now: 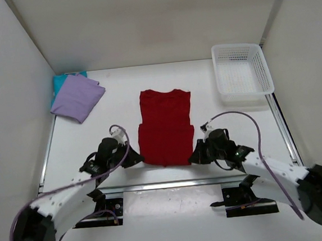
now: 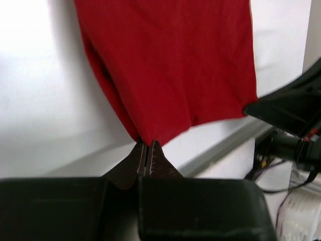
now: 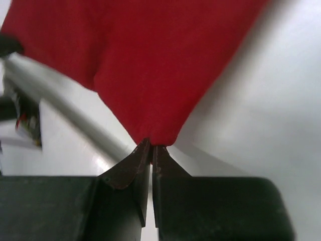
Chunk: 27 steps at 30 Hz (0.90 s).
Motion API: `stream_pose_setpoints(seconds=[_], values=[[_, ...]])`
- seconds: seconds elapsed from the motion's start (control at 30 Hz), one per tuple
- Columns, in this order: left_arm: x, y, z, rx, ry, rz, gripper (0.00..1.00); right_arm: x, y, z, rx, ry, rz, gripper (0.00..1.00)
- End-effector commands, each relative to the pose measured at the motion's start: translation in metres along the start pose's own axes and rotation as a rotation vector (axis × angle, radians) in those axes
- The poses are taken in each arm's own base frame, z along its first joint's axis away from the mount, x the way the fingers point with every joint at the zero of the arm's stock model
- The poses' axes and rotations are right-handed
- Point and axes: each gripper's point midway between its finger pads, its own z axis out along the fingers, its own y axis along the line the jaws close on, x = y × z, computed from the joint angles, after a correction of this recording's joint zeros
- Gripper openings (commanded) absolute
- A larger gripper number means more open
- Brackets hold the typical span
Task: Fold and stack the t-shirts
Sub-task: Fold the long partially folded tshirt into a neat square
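Note:
The red t-shirt [image 1: 166,125] lies in the middle of the table with its near part lifted, sleeves folded in, its hem toward the arms. My left gripper [image 1: 138,158] is shut on its near left corner [image 2: 145,135]. My right gripper [image 1: 193,156] is shut on its near right corner [image 3: 155,135]. Both corners are pinched at the fingertips and pulled taut. The lavender t-shirt [image 1: 77,97] lies folded at the far left on top of the teal t-shirt [image 1: 62,82], of which only an edge shows.
A white lattice basket [image 1: 242,71] stands at the far right. A metal rail [image 1: 172,184] runs along the near table edge just behind the grippers. White walls close in the table on three sides.

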Motion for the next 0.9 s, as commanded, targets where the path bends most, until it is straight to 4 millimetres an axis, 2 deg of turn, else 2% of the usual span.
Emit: stream_pose_setpoints(seconds=[0.0, 0.03, 0.07, 0.1, 0.17, 0.2, 0.23, 0.3, 0.33, 0.4, 0.43, 0.47, 0.5, 0.53, 0.57, 0.6, 0.63, 0.67, 0.7, 0.77, 0.8, 0.83, 0.87], values=[[0.049, 0.025, -0.036, -0.112, 0.129, 0.001, 0.0, 0.031, -0.008, -0.022, 0.137, 0.019, 0.007, 0.0], [0.046, 0.016, -0.047, -0.096, 0.105, -0.005, 0.0, 0.03, 0.001, -0.03, 0.116, 0.001, 0.012, 0.0], [0.033, -0.002, -0.056, -0.039, 0.052, -0.004, 0.0, 0.025, 0.015, -0.035, 0.075, -0.01, 0.01, 0.0], [0.027, -0.007, -0.062, -0.029, 0.034, -0.018, 0.0, 0.019, 0.022, -0.041, 0.05, -0.031, 0.003, 0.0], [0.0, -0.032, -0.072, 0.023, -0.012, -0.015, 0.0, -0.018, 0.036, -0.054, 0.024, -0.105, -0.022, 0.0], [-0.016, -0.041, -0.073, 0.045, -0.034, -0.005, 0.0, -0.032, 0.049, -0.06, -0.02, -0.117, -0.068, 0.0], [-0.031, -0.044, -0.07, 0.053, -0.07, 0.013, 0.0, -0.047, 0.046, -0.059, -0.023, -0.126, -0.047, 0.0], [-0.067, -0.07, -0.063, 0.126, -0.12, 0.017, 0.0, -0.09, 0.045, -0.063, -0.035, -0.178, -0.059, 0.0], [-0.083, -0.068, -0.056, 0.105, -0.137, -0.007, 0.0, -0.1, 0.049, -0.064, -0.065, -0.187, -0.066, 0.0], [-0.124, -0.095, -0.052, 0.168, -0.213, 0.005, 0.0, -0.139, 0.045, -0.063, -0.056, -0.218, -0.069, 0.0], [-0.136, -0.094, -0.042, 0.14, -0.222, 0.005, 0.0, -0.161, 0.049, -0.062, -0.062, -0.24, -0.086, 0.0], [-0.151, -0.099, -0.04, 0.143, -0.254, 0.009, 0.0, -0.173, 0.045, -0.06, -0.044, -0.25, -0.084, 0.01], [-0.164, -0.097, -0.026, 0.124, -0.25, -0.001, 0.0, -0.192, 0.038, -0.054, -0.025, -0.257, -0.074, 0.01], [-0.179, -0.094, -0.013, 0.101, -0.248, -0.005, 0.0, -0.212, 0.05, -0.055, -0.063, -0.282, -0.08, 0.0], [-0.183, -0.079, 0.005, 0.062, -0.229, -0.033, 0.0, -0.221, 0.036, -0.042, -0.044, -0.27, -0.06, 0.0], [-0.207, -0.079, 0.005, 0.052, -0.286, -0.032, 0.0, -0.239, 0.028, -0.032, -0.031, -0.278, -0.035, 0.0], [-0.215, -0.068, 0.021, 0.022, -0.276, -0.054, 0.0, -0.255, 0.028, -0.021, -0.043, -0.276, -0.026, 0.0], [-0.225, -0.051, 0.035, -0.002, -0.272, -0.098, 0.0, -0.275, 0.038, -0.02, -0.063, -0.299, -0.045, 0.0], [-0.244, -0.051, 0.036, 0.007, -0.308, -0.11, 0.0, -0.278, 0.024, -0.003, -0.044, -0.261, -0.014, 0.0], [-0.268, -0.036, 0.058, -0.042, -0.324, -0.119, 0.0, -0.308, 0.016, 0.02, -0.025, -0.267, -0.013, 0.0], [-0.269, -0.015, 0.072, -0.091, -0.307, -0.143, 0.0, -0.315, 0.01, 0.027, -0.012, -0.261, -0.003, 0.0], [-0.287, -0.015, 0.073, -0.096, -0.335, -0.14, 0.03, -0.327, 0.001, 0.042, 0.002, -0.238, 0.017, 0.01], [-0.29, -0.007, 0.089, -0.103, -0.313, -0.153, 0.07, -0.341, -0.01, 0.059, 0.007, -0.222, 0.028, 0.0]])
